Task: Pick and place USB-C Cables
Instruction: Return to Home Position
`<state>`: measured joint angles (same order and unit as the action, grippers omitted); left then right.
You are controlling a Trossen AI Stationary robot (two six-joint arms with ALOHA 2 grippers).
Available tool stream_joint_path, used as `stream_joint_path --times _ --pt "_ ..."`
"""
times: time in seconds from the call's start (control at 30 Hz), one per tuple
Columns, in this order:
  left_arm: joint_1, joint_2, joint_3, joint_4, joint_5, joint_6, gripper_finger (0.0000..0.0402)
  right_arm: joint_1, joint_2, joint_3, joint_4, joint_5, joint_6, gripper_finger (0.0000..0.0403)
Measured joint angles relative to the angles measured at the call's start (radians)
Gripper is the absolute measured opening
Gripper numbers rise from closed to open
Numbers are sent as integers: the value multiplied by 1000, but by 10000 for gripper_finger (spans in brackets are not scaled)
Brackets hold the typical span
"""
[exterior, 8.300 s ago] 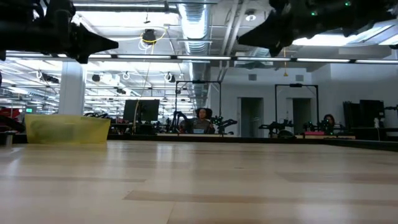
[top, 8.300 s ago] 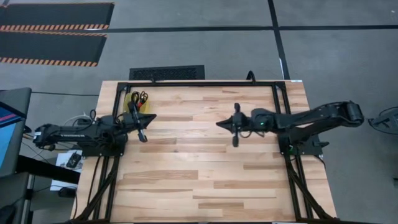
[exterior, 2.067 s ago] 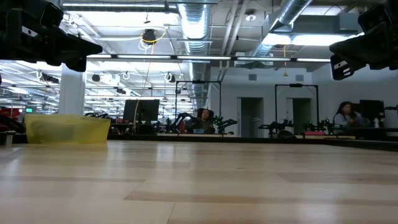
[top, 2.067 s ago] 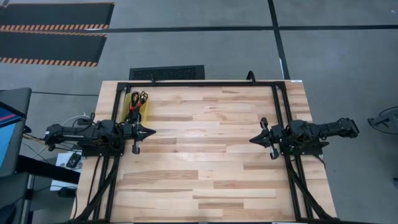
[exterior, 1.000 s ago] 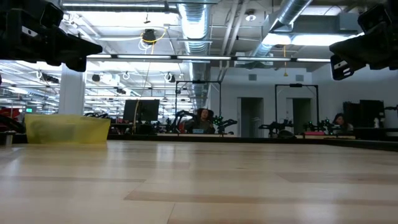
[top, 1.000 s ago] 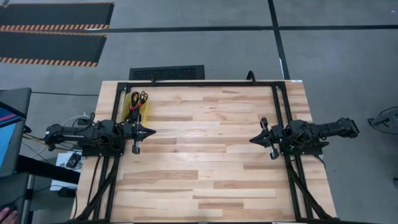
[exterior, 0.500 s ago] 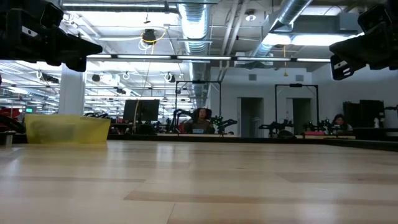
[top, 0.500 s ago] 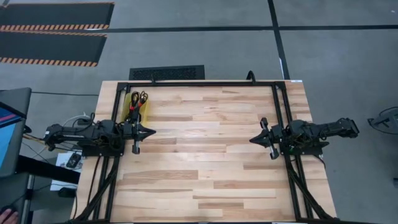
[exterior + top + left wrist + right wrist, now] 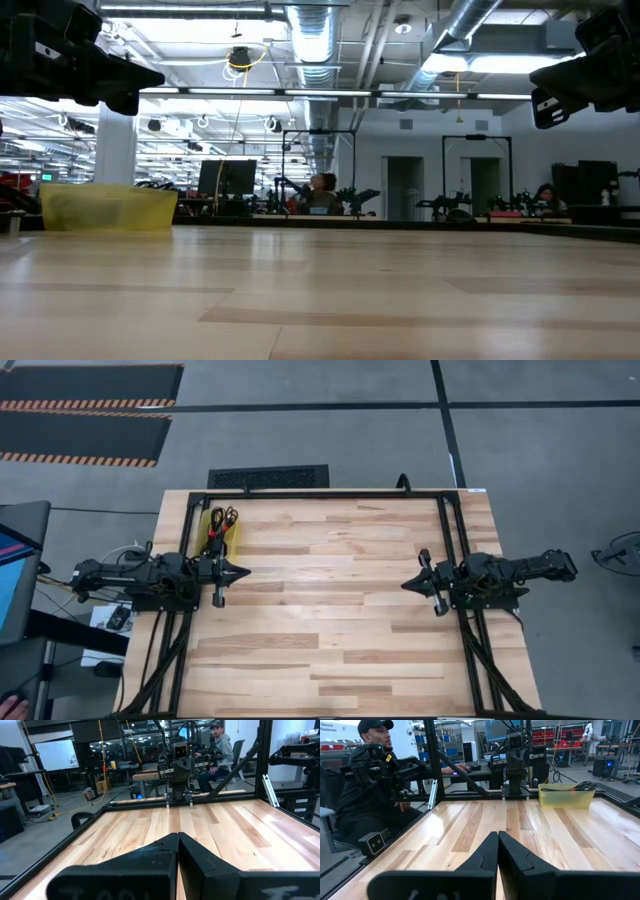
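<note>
The USB-C cables [image 9: 219,523] lie bundled inside a translucent yellow bin [image 9: 213,530] at the table's far left corner; black and red strands stick up over its rim [image 9: 575,786]. The bin [image 9: 108,210] stands on its base on the wood. My left gripper [image 9: 243,571] hovers shut at the left edge, just near of the bin, pointing toward the table's middle [image 9: 178,836]. My right gripper [image 9: 405,586] hovers shut at the right edge, pointing left [image 9: 498,835]. Neither touches anything.
A black metal frame [image 9: 320,495] runs along the table's far, left and right sides. The wide wooden top [image 9: 330,610] lies between the two arms. People sit at workstations beyond the table [image 9: 367,785], [image 9: 220,745].
</note>
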<state>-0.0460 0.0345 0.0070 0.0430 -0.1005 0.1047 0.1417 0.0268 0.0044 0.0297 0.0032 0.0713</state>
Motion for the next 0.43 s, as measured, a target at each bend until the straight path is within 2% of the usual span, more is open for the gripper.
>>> stream_joint_path --times 0.43 --pt "0 0 0 0 0 0 0 0 0 0 0 0 0 31"
